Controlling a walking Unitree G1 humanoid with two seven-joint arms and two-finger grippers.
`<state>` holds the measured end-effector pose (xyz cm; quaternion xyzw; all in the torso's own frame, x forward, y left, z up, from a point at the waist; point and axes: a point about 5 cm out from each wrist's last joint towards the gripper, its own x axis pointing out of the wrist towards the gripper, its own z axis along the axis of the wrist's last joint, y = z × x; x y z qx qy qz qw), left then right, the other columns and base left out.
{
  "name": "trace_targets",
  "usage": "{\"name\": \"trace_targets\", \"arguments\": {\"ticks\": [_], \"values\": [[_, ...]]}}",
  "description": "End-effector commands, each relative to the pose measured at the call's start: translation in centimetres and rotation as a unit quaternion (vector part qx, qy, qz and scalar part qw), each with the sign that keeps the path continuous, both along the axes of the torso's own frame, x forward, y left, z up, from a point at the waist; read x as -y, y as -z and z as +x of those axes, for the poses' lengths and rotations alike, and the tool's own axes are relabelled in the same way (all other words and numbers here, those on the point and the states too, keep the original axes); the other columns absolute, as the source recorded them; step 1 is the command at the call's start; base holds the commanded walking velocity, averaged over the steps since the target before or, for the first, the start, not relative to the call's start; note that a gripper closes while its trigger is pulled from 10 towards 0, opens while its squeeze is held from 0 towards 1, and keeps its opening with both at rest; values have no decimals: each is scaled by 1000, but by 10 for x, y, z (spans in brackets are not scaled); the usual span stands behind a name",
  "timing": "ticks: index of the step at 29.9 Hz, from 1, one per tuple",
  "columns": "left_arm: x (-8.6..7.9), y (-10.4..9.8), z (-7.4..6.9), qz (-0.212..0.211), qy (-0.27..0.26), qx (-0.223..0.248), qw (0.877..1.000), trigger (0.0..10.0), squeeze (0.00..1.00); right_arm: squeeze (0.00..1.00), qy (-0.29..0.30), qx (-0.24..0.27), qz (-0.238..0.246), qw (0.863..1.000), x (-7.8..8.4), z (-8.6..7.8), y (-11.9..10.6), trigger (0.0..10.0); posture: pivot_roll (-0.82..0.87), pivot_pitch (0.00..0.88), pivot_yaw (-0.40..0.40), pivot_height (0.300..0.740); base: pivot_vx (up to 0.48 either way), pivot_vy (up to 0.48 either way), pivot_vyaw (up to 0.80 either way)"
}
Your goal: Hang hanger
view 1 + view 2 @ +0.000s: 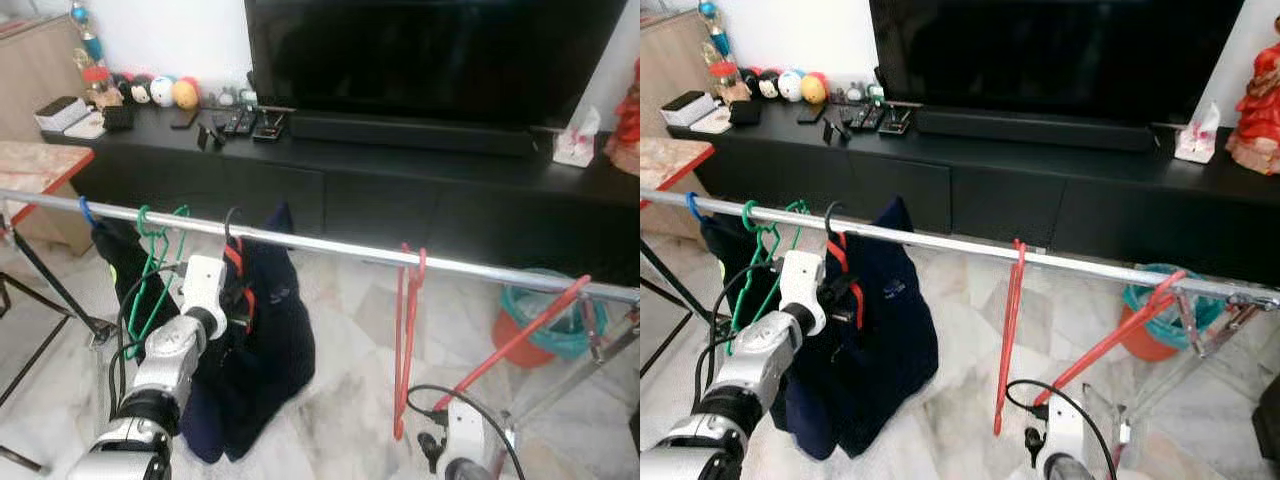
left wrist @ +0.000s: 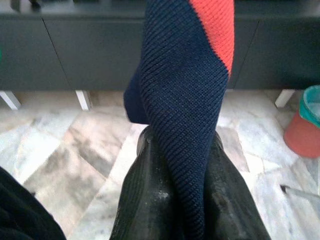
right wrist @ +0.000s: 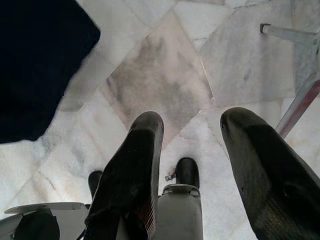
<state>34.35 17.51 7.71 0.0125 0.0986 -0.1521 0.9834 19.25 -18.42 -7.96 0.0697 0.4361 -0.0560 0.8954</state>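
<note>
A polished metal rail (image 1: 330, 246) runs across the scene, in front of a long black cabinet (image 1: 400, 190) that carries a large dark television (image 1: 430, 55). The floor is veined marble tile (image 3: 165, 85).

The left gripper (image 2: 180, 170) is raised to the rail, its two black ribbed fingers (image 2: 145, 200) pressed together on a fold of navy knit garment (image 1: 255, 350) with an orange-red panel. The weave is coarse and diagonal in the left wrist view. This garment hangs on a hanger with a black hook (image 1: 230, 225) set over the rail, orange-red at the shoulder just above the gripper. The hook sits on the rail; the garment drapes nearly to the floor.

Beside it on the robot's left hangs a thin green wire hanger (image 1: 150, 270), bare, and further left a blue hook (image 1: 87, 211) carrying a dark garment. A red plastic hanger (image 1: 408, 330) hangs bare near mid-rail, flat and narrow seen edge-on. A second red hanger (image 1: 520, 340) leans diagonally, its upper end at the rail.

The right gripper (image 3: 192, 150) is low, pointing at the floor, its smooth rounded fingers (image 3: 135, 165) spread well apart and holding nothing.

A teal and orange bucket (image 1: 545, 320) stands on the floor behind the rail. A tissue pack (image 1: 576, 140) and round soft toys (image 1: 160, 92) rest on the cabinet.
</note>
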Motion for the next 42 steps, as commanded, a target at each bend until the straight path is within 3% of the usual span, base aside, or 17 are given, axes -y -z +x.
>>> {"name": "trace_targets", "arguments": {"ticks": [1,10,22,23,24,42], "values": [[5,-8,7,16,20,3,1000,10000,0,0,4,1,1,1000,-1,0,0,10000,-109,0,52,740,0,0,0],[17,3,7,29,41,-41,998,10000,0,0,6,2,4,1000,-3,0,0,10000,-114,0,60,740,0,0,0],[8,17,-1,36,15,-62,997,10000,0,0,6,1,6,1000,-3,0,0,10000,-106,0,57,740,0,0,0],[7,18,-2,34,12,-60,998,10000,114,0,5,1,6,1000,-2,0,0,10000,-104,1,55,740,0,0,0],[7,19,-3,29,8,-60,998,10000,1000,0,4,2,6,1000,-2,0,0,10000,-103,2,53,740,0,0,0],[4,17,-11,-12,16,-30,999,10000,1000,0,0,2,4,1000,-1,0,0,10000,-92,5,46,740,0,0,0]]}}
